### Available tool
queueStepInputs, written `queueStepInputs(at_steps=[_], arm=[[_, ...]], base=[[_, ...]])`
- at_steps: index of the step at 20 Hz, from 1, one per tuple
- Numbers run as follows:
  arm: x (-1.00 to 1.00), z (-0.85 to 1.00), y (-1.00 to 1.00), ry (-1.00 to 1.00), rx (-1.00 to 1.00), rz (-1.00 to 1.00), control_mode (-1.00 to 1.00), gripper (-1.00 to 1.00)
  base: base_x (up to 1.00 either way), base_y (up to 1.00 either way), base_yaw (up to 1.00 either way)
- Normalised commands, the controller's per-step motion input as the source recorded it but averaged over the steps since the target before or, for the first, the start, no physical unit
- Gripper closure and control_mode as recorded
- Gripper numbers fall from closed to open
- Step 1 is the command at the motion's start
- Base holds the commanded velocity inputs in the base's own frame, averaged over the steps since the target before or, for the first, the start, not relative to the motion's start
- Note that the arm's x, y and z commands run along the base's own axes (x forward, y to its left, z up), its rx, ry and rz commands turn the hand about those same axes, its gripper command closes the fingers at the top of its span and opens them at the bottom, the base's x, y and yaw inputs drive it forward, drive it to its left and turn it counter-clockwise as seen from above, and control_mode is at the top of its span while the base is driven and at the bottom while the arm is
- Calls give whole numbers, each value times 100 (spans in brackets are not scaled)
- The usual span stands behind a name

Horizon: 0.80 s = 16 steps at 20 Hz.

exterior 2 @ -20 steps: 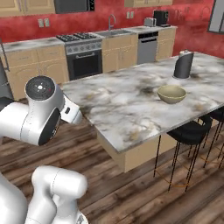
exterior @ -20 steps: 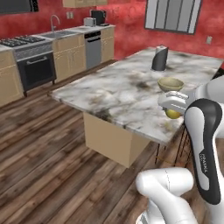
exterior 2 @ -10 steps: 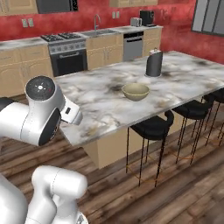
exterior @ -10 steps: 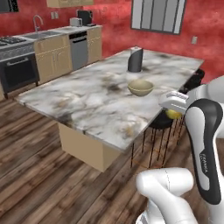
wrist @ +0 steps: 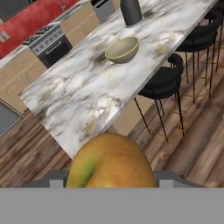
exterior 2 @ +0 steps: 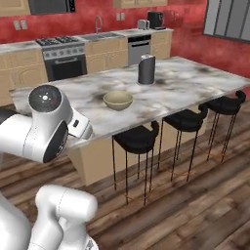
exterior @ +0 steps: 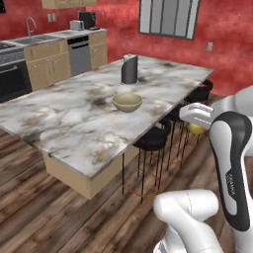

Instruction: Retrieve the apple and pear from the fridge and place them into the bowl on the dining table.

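- Nearest: gripper (exterior: 196,123) clamped on a yellow-green fruit (wrist: 111,161), carried off the floor beside the stools (exterior 2: 138,138); apple or pear, hard to tell, its lower half cut off in the hand view.
- Whole scene shifted since a second ago: base driven along the table (exterior: 59,123), stool side now facing, table itself unmoved.
- Bowl (exterior: 127,102) mid-top, near the long stool-side edge, empty; likely soon within reach.
- Beyond: dark canister (exterior: 129,69) behind bowl.
- Fingers hidden by fruit.

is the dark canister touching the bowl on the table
Apart. In the right base view the dark canister stands farther back on the dining table, with a plain strip of bare marble between it and the bowl. The left base view shows the same gap.
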Motion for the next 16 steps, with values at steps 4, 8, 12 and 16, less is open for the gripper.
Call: queueStepInputs(at_steps=[4, 8, 12, 16], arm=[[0, 0, 0, 0, 0, 0, 100, 100], [0, 0, 0, 0, 0, 0, 100, 100], [0, 0, 0, 0, 0, 0, 100, 100], [0, 0, 0, 0, 0, 0, 100, 100]], base=[[39, -89, 12], [69, -88, 15], [94, -68, 15], [100, -45, 14]])
